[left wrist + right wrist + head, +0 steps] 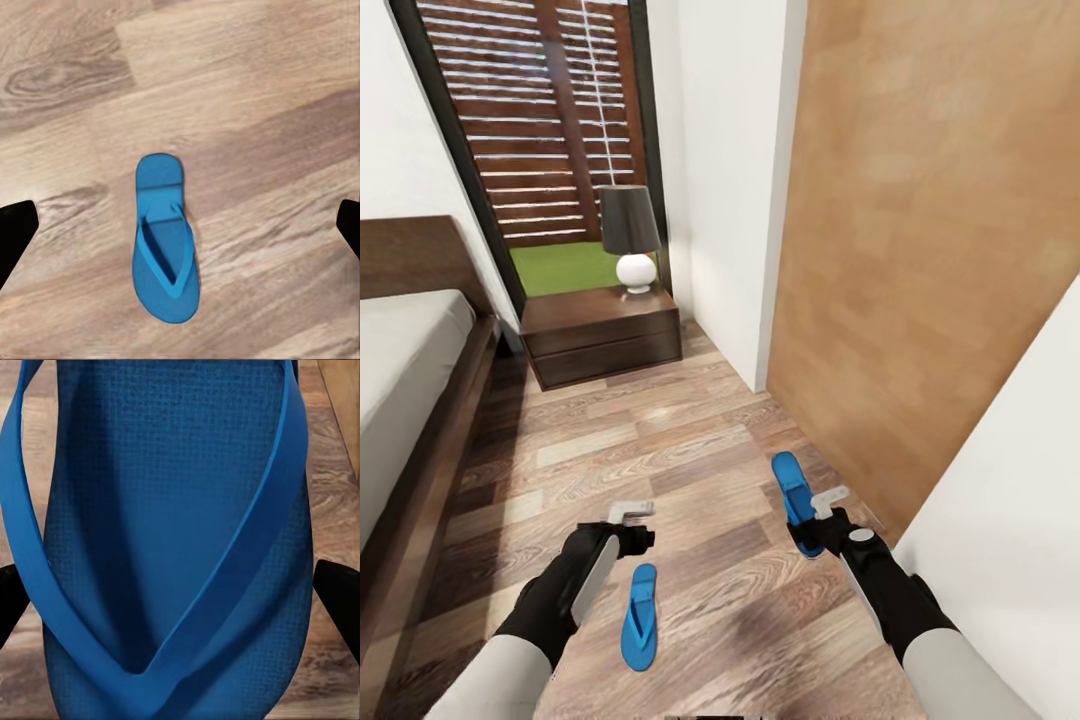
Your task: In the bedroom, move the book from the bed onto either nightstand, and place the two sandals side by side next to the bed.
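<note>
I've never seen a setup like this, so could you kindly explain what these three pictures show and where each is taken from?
It is a simulated two-armed robot. The large picture looks down from its head at a wooden floor beside a bed, with a nightstand and lamp ahead. Two blue sandals are apart: one by the left gripper, another off the floor between the right gripper's fingers. The smaller pictures come from wrist cameras; the left gripper looks open, holding nothing, while the right one seems to hold its sandal.

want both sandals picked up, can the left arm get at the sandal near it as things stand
Probably yes. The left gripper hangs open well above that sandal, which lies flat with nothing on or around it. In the left wrist view it sits between the fingers.
</note>
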